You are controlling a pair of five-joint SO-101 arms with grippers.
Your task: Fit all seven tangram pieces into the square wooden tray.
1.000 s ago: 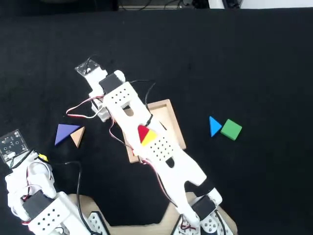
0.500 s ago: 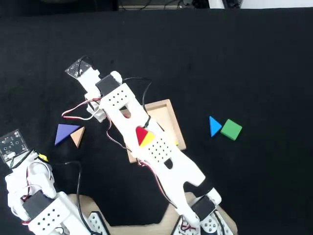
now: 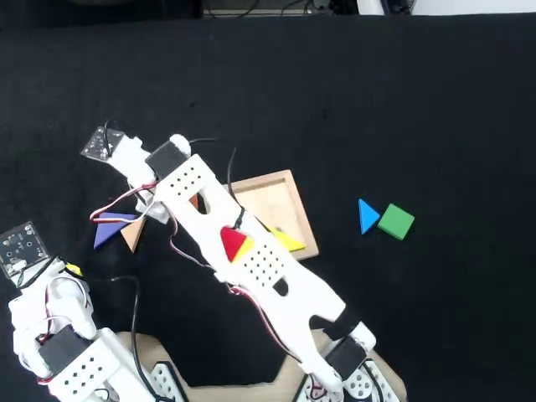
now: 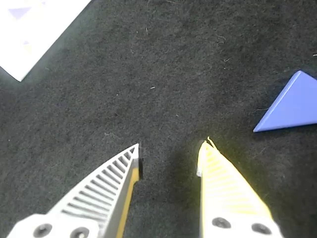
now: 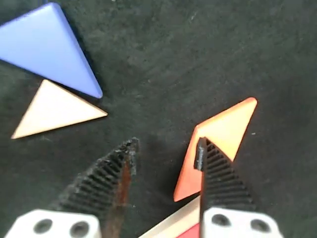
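My right fingers (image 5: pixel 202 152) are apart, low over the black surface (image 3: pixel 377 100) at the left of the high view. One tip lies over the edge of the orange parallelogram (image 5: pixel 223 131); whether it touches I cannot tell. The other tip stands on bare cloth. Beyond them, in my right wrist view, lie the big blue triangle (image 5: pixel 49 47) and the cream triangle (image 5: pixel 54 111), just beside each other. My right arm (image 3: pixel 251 260) runs from the bottom of the high view up and left, across the tray (image 3: pixel 266 177) in the middle. A yellow piece (image 3: pixel 289 242) shows at the tray's lower edge beside the arm. Well apart, at the right, the small blue triangle (image 3: pixel 367 215) sits just beside the green square (image 3: pixel 396 222) — both outside the tray. My left fingers (image 4: pixel 207 161) are apart too — nothing between them.
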